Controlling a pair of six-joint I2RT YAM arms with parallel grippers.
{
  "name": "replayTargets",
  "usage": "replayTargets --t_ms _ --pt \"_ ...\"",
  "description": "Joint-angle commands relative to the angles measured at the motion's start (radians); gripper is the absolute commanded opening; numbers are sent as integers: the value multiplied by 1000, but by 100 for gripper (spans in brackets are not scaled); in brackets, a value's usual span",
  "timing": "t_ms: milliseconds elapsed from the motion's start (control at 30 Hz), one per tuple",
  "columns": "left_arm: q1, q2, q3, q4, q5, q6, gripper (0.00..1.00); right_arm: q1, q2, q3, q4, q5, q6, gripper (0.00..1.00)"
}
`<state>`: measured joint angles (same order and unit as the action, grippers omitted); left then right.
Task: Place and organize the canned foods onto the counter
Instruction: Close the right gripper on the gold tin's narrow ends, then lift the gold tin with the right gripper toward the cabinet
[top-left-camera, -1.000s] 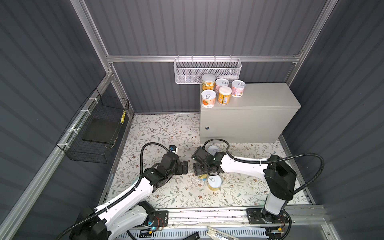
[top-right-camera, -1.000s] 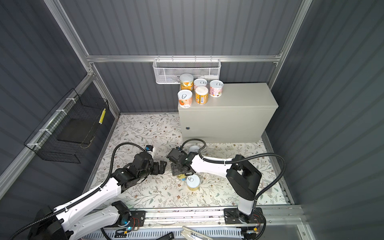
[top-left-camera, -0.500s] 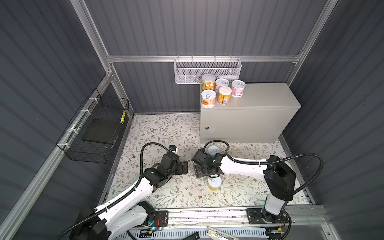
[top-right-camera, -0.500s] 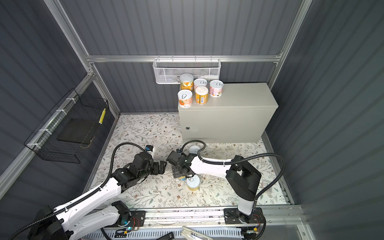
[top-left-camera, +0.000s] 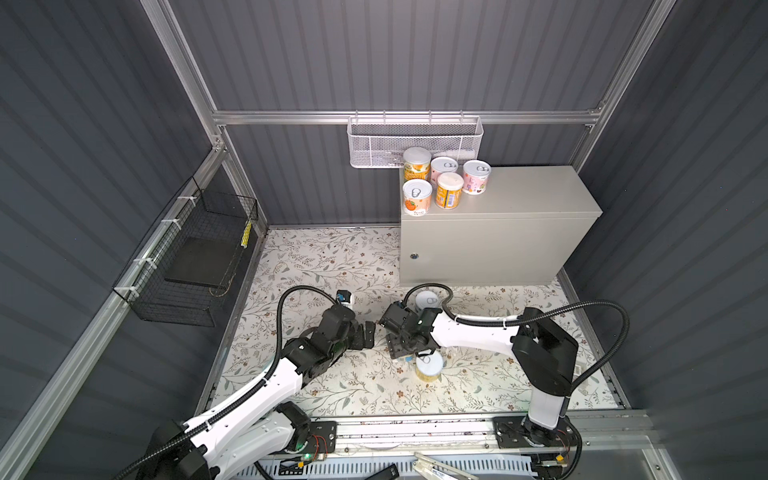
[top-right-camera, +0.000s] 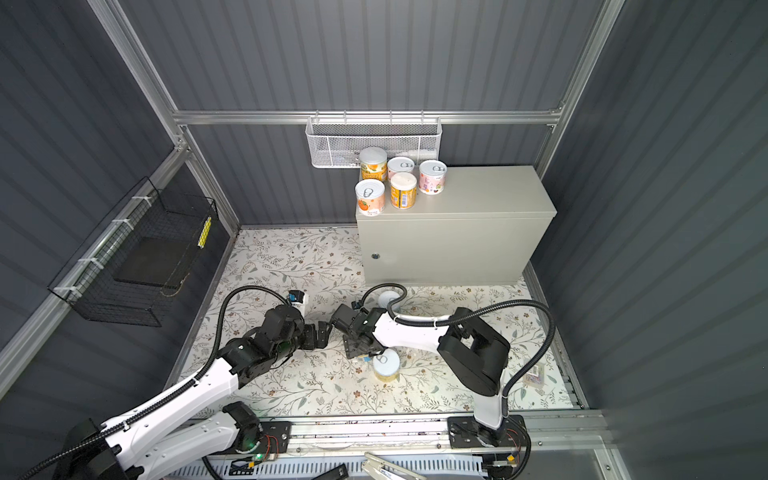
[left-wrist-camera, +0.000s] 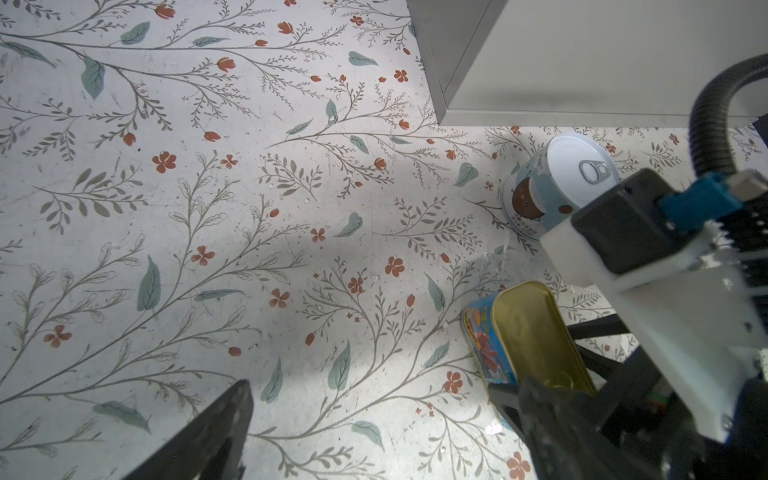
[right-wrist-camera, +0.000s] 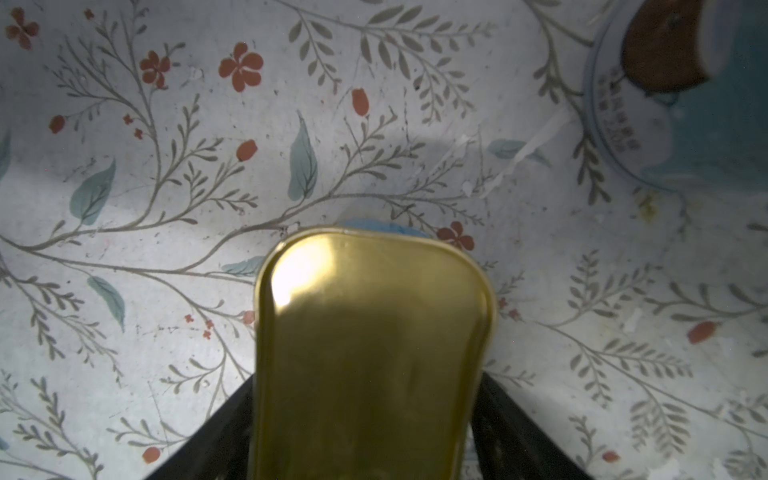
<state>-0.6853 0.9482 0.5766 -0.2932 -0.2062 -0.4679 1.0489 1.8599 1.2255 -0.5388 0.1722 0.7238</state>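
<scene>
right arm's edged down toward the floor, and the tin's still there. the counter (top-left-camera: 519, 195) carries five cans (top-left-camera: 449, 189); three are left on the floral floor (top-left-camera: 332, 257). left gripper (top-left-camera: 368, 334) is spread wide, empty. right gripper (top-left-camera: 397, 347) straddles the flat gold-topped tin (right-wrist-camera: 370, 340), low beside the pale-blue can (top-left-camera: 427, 298) and the yellow can (top-left-camera: 429, 365).

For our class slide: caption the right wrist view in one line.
Right pincer straddles the gold-topped tin; floral surface and a pale-blue can beyond.
</scene>
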Motion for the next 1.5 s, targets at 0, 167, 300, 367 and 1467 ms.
replayTargets --t_ms 0,167,300,367,1467 --pt "6 -6 -3 -19 -2 -9 100 6 3 17 -36 14 8 75" --pt "6 -5 -4 -19 -3 -12 100 7 -5 9 -36 27 16 58" --pt "6 0 -4 -15 1 -17 100 6 -20 2 -33 35 20 58" --pt "6 4 -1 -14 1 -18 100 6 -33 -6 -19 35 17 58" --pt "6 48 -12 45 24 -38 100 -73 -518 -79 -97 112 -30 50"
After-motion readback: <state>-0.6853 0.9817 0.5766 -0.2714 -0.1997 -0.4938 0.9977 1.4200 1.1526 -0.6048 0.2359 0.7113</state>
